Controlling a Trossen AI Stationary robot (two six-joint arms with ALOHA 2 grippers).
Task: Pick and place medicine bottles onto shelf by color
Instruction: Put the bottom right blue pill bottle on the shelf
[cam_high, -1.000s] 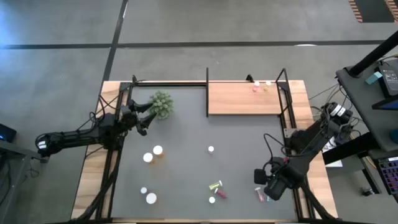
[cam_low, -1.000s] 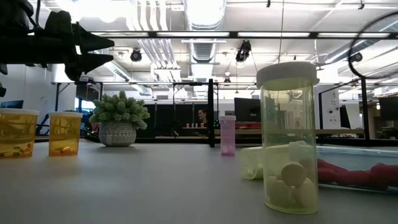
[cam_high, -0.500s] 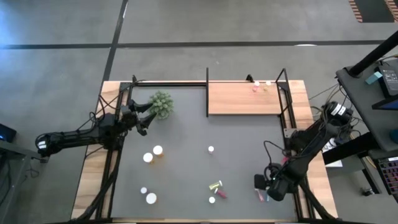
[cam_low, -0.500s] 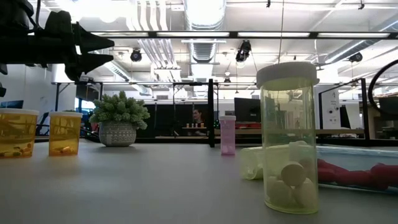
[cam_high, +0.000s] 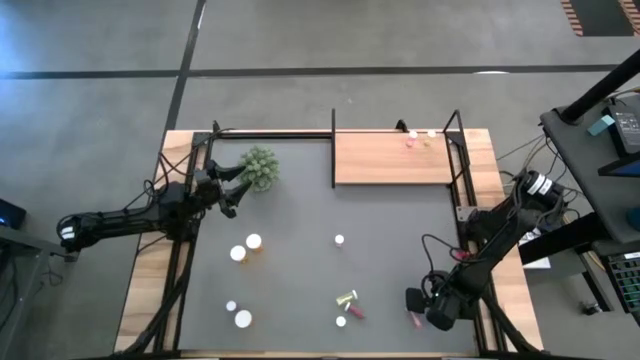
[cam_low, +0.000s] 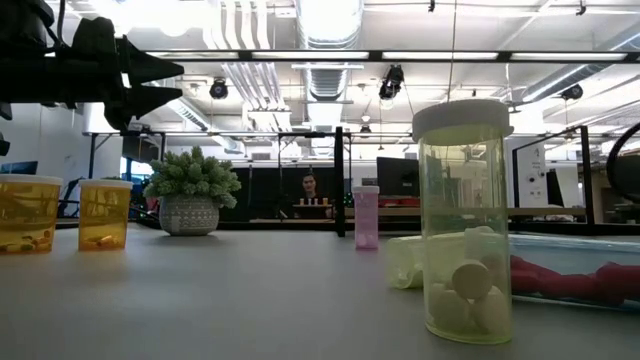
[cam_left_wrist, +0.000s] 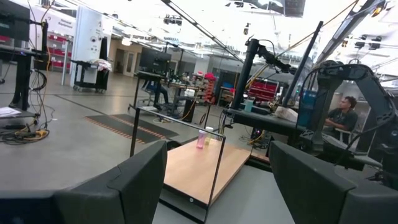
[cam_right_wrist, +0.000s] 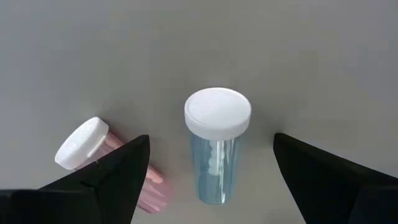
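Right jaws spread wide, framing clear blue bottle (cam_right_wrist: 216, 155), white cap, seemingly standing upright

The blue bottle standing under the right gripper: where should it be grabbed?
Judging by its pose, grip the blue bottle across its clear round body below the white cap, from straight above. It stands upright between the open right gripper's fingers; a pink bottle lies close beside.

I see the surface (cam_high: 300, 270) as a matt, smooth dark grey sheet, flanked by pale wooden boards (cam_high: 150, 290). The shelf (cam_high: 392, 160) reads as light-brown wood with a dull finish, framed by thin black metal rods (cam_high: 333, 148). The blue bottle (cam_right_wrist: 216, 155) is clear glossy plastic under a smooth white plastic cap (cam_right_wrist: 217, 112). My right pincer (cam_right_wrist: 205, 180) has matt black fingers (cam_right_wrist: 118, 177).
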